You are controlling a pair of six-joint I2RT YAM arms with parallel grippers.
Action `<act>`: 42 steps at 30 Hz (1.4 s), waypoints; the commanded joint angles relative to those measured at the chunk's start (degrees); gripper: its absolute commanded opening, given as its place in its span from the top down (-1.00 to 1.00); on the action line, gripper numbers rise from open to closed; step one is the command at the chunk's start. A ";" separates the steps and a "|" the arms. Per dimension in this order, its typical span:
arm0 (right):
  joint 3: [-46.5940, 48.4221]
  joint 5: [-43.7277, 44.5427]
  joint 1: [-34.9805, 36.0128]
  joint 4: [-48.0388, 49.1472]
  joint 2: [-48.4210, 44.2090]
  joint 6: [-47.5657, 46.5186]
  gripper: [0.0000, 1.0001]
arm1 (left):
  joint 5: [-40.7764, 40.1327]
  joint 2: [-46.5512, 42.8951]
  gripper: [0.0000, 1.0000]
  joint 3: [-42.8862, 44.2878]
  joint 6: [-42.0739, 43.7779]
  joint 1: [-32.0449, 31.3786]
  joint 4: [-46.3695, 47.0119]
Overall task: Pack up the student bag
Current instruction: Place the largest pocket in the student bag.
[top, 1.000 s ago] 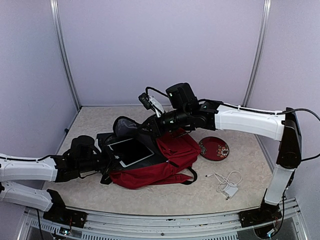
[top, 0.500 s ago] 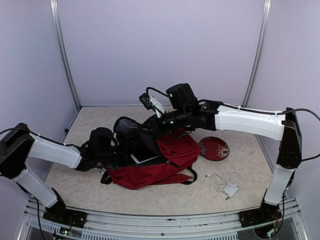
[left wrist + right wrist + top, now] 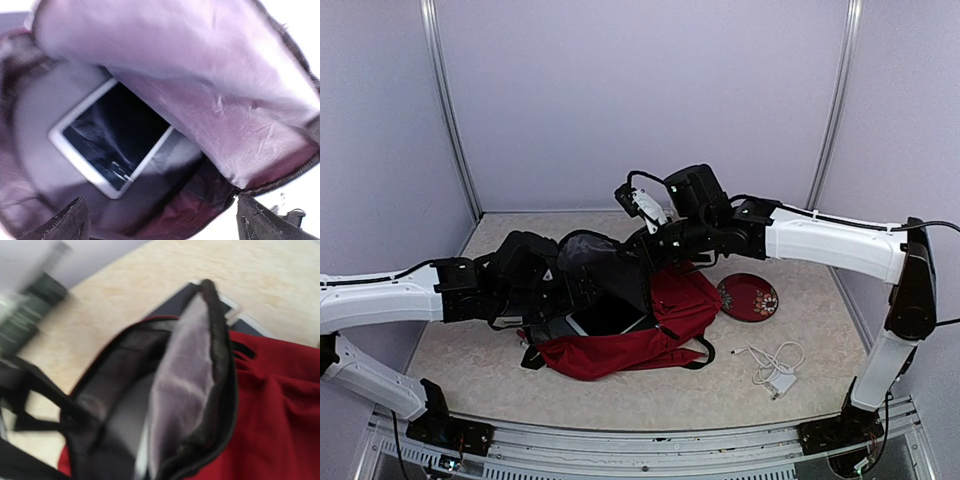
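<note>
The dark red student bag point(image 3: 655, 338) lies mid-frame, its grey-lined mouth pinched up by the right gripper point(image 3: 644, 240), a tablet point(image 3: 112, 137) inside, the left gripper point(image 3: 165, 222) spread wide.

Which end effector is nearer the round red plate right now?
Right. The right end effector holds up the flap of the student bag, on the side toward the round red plate; the left end effector is at the bag's mouth, on the far side.
</note>
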 commanded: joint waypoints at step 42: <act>-16.23 6.28 -6.66 -18.31 -21.28 -1.89 0.04 | 4.42 2.38 -0.98 -8.68 19.37 22.13 -1.61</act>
